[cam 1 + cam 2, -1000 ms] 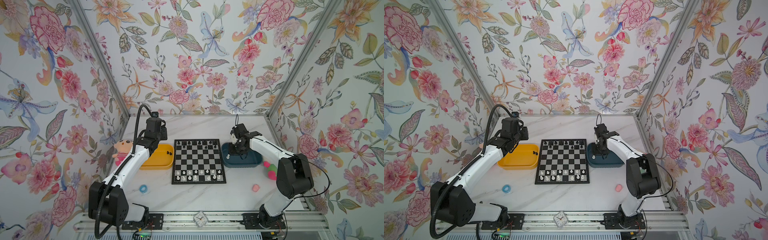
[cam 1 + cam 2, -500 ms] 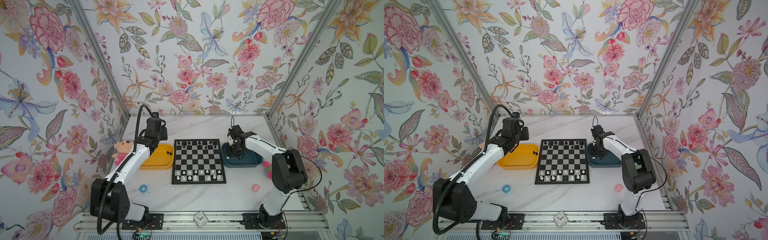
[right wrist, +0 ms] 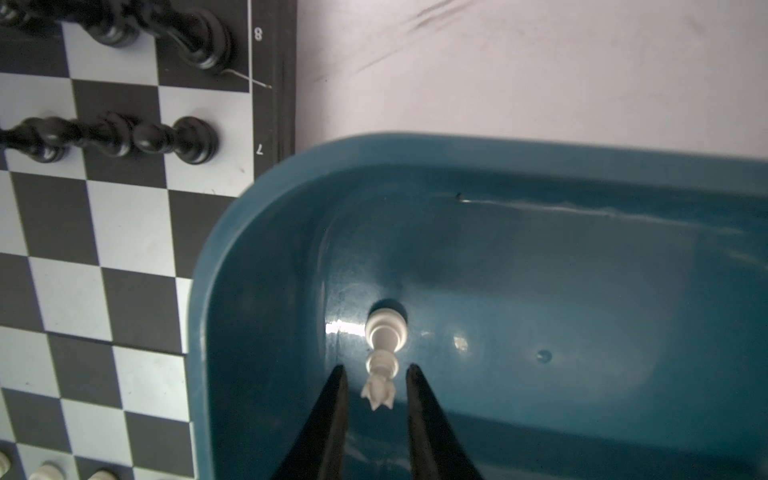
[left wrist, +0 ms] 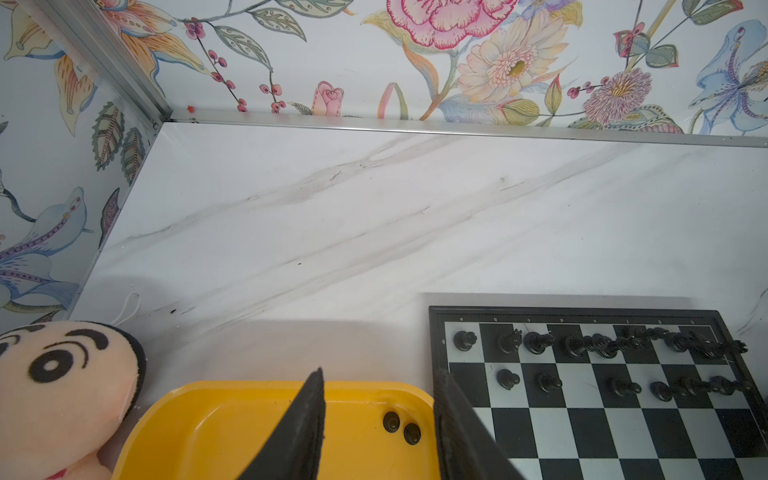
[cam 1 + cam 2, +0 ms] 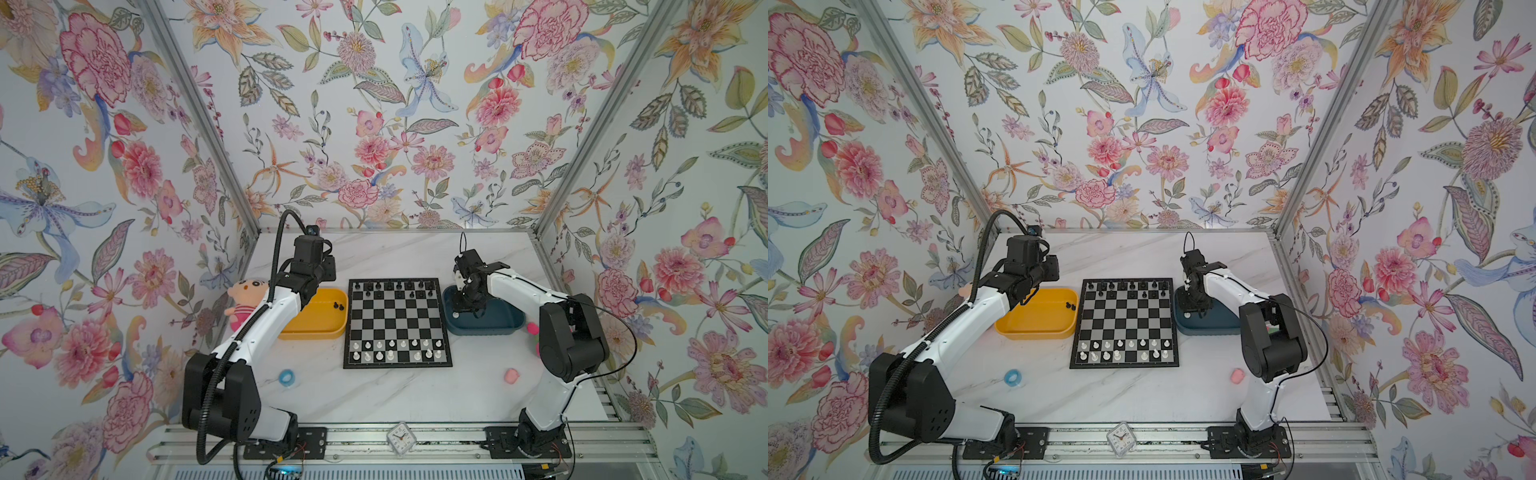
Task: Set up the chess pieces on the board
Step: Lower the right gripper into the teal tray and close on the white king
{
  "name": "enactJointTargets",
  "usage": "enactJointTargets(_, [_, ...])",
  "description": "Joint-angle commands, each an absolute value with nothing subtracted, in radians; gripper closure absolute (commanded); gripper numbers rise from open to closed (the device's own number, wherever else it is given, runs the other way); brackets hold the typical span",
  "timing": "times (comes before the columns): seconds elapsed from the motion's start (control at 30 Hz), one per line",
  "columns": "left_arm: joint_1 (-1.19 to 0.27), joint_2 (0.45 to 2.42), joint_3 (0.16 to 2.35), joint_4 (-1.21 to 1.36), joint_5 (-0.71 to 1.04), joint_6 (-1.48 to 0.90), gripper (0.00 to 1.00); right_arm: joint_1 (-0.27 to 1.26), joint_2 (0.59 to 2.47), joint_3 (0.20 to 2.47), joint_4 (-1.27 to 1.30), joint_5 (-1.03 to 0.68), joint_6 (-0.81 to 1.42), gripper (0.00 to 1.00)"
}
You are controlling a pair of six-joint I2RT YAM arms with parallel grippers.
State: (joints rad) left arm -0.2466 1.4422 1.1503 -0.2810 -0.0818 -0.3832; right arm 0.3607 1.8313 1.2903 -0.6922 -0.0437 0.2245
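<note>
Chess piece (image 3: 380, 357), white, upright between right gripper's (image 3: 376, 369) parted fingertips

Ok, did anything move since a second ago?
The right tool edged along the blue tray toward the board and now has a white piece between its jaws, not gripped yet. The left tool over the yellow tray, and the pieces on the board, stayed put.
</note>
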Motion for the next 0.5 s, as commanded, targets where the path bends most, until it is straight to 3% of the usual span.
enactJointTargets(0.0, [-0.235, 1.448, 1.144, -0.263, -0.068, -0.398, 0.55, 0.368, 1.85, 1.311, -0.703, -0.04, 0.229, 0.73])
enactJointTargets(0.47, [-0.235, 1.453, 1.149, -0.264, -0.063, -0.397, 0.55, 0.367, 1.862, 1.305, -0.699, -0.039, 0.231, 0.77])
